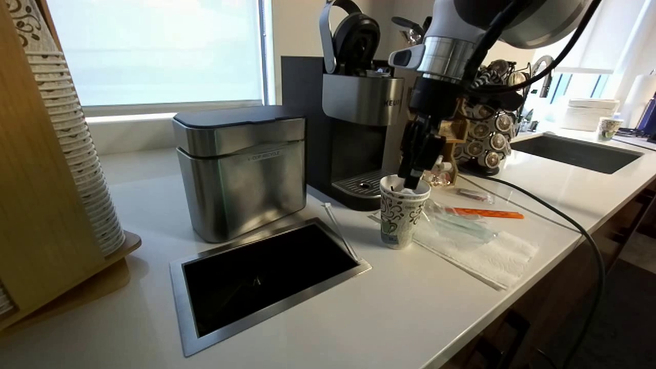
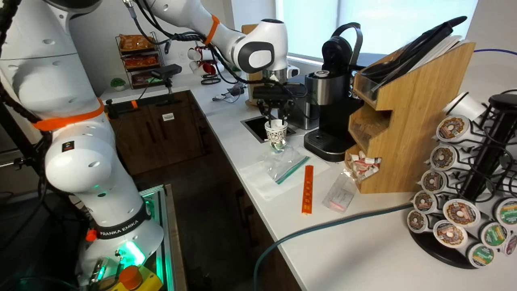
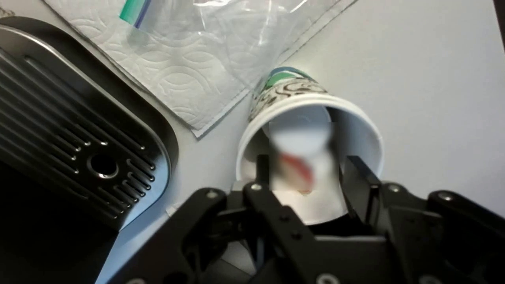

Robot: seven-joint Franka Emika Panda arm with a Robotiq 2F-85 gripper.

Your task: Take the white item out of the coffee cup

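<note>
in the coffee cup [image 1: 401, 223], a blurred white item [image 3: 303, 142]; claw [image 3: 307, 167] parted, grip unclear

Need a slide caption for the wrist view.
Jaws apart at the mouth of the coffee cup, a blurred white item showing between them; contact unclear.

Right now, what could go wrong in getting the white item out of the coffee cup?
The gripper is right at the mouth of the coffee cup, so lifting could snag the rim and tip it. Whether the white item is firmly pinched cannot be told; it might slip. If dropped, it could fall into the steel-framed opening near the cup.
</note>
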